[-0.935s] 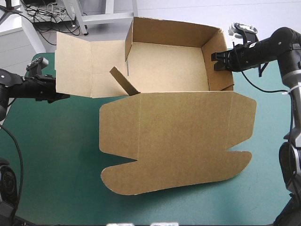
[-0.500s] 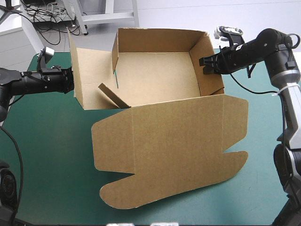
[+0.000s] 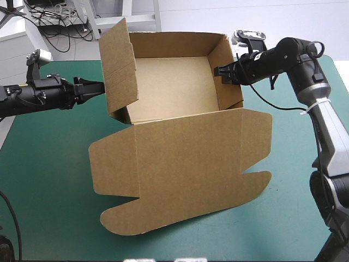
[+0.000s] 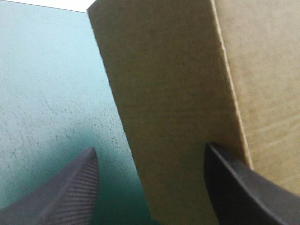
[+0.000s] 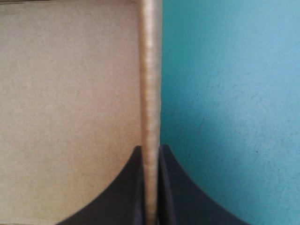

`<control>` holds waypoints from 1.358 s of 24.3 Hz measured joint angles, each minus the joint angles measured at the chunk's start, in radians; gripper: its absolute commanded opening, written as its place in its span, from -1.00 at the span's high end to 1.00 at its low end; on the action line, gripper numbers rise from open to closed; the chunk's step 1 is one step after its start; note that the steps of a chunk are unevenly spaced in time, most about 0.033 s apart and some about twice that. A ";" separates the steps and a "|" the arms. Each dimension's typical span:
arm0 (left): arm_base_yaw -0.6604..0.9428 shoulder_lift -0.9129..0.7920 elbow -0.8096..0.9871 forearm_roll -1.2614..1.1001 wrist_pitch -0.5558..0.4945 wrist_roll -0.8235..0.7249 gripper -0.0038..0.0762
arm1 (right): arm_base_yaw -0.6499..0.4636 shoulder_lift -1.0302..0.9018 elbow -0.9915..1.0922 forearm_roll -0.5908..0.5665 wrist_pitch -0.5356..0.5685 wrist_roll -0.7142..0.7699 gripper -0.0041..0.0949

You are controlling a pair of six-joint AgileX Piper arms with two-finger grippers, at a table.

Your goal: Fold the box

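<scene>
Box, right wall clamped in right gripper jaws, left wall beside left gripper's spread jaws

The inventory comprised one box, two grippers, namely the left gripper and the right gripper, and one table.

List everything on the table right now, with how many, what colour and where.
box: one, brown, middle of the table toward its far edge; walls raised, lid lying flat toward the near edge.
table cover: one, teal-green, under the box.
left gripper: one, black fingers, open, at the box's left wall.
right gripper: one, black fingers, shut on the box's right wall.
</scene>
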 measured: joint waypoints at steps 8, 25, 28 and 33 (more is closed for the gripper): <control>-0.040 -0.053 0.000 0.017 0.002 0.000 -0.23 | 0.122 0.031 0.000 -0.008 -0.101 0.038 0.95; -0.084 -0.056 0.000 0.360 0.020 -0.137 -0.23 | 0.249 0.072 0.000 -0.129 -0.192 0.087 0.95; -0.084 -0.056 0.000 0.412 0.020 -0.166 -0.23 | 0.290 0.073 0.001 -0.170 -0.213 0.108 0.95; -0.084 -0.056 0.000 0.479 0.020 -0.212 -0.22 | 0.332 0.073 0.001 -0.219 -0.234 0.140 0.95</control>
